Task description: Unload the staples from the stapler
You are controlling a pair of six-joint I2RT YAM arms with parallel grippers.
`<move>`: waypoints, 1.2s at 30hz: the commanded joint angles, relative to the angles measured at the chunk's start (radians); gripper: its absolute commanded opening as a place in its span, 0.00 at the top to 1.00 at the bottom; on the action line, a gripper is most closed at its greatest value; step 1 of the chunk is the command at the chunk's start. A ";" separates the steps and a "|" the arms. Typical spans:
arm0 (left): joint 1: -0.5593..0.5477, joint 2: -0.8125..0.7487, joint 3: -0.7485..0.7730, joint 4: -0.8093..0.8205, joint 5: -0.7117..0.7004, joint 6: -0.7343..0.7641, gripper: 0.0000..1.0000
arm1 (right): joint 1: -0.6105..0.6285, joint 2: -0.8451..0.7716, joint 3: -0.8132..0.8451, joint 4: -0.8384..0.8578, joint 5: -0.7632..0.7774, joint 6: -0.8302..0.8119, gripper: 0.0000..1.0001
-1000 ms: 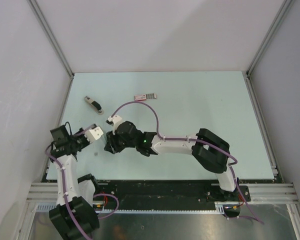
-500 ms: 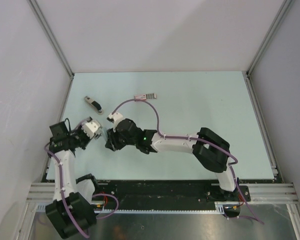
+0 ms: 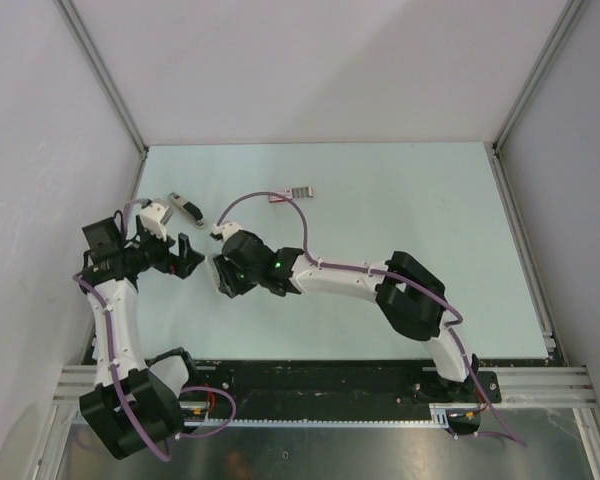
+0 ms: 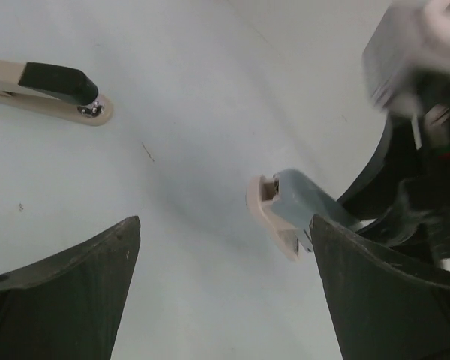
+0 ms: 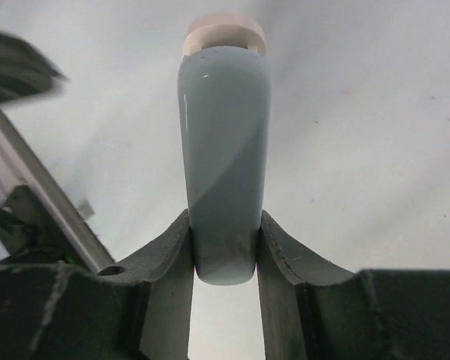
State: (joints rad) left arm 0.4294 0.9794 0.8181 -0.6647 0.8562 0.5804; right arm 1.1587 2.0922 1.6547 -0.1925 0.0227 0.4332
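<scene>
A pale blue-grey stapler (image 5: 225,135) with a beige base is clamped between the fingers of my right gripper (image 5: 225,225), which sits left of the table's middle (image 3: 223,275). In the left wrist view the front end of that stapler (image 4: 292,199) shows at the right, apart from my fingers. My left gripper (image 3: 183,255) stands wide open with nothing between its fingers (image 4: 225,225), just left of the right gripper. A small black stapler (image 3: 185,207) with a pale strip lies flat on the table behind the left gripper and appears at the upper left of the left wrist view (image 4: 52,86).
A small pink and grey object (image 3: 292,192) lies on the table further back. The right arm's purple cable (image 3: 280,200) arcs over it. The enclosure's left wall (image 3: 40,200) is close to the left arm.
My left gripper has gone from shut to wide open and swung back. The right gripper keeps its hold and has moved slightly.
</scene>
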 commanded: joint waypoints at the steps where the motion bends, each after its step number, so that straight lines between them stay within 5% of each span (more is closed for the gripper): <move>1: 0.005 0.004 0.059 0.058 -0.047 -0.213 0.00 | 0.008 0.059 0.101 -0.133 0.033 -0.053 1.00; 10: 0.009 -0.012 0.036 0.127 -0.169 -0.327 0.01 | 0.053 0.266 0.364 -0.360 0.101 -0.095 0.94; 16: 0.008 0.017 0.034 0.139 -0.271 -0.367 0.01 | 0.061 0.337 0.469 -0.411 0.078 -0.089 0.63; 20: 0.005 0.066 0.037 0.176 -0.326 -0.422 0.01 | 0.075 0.320 0.473 -0.392 0.057 -0.093 0.29; 22: 0.001 0.090 0.038 0.197 -0.346 -0.448 0.01 | 0.079 0.301 0.472 -0.387 0.054 -0.096 0.20; 36: -0.082 0.133 0.032 0.248 -0.479 -0.519 0.00 | -0.045 -0.034 0.228 -0.178 0.056 -0.156 0.21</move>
State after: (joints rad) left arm 0.3424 1.1385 0.8417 -0.4541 0.4267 0.1398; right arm 1.1992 2.1601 1.8656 -0.4690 0.0868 0.3183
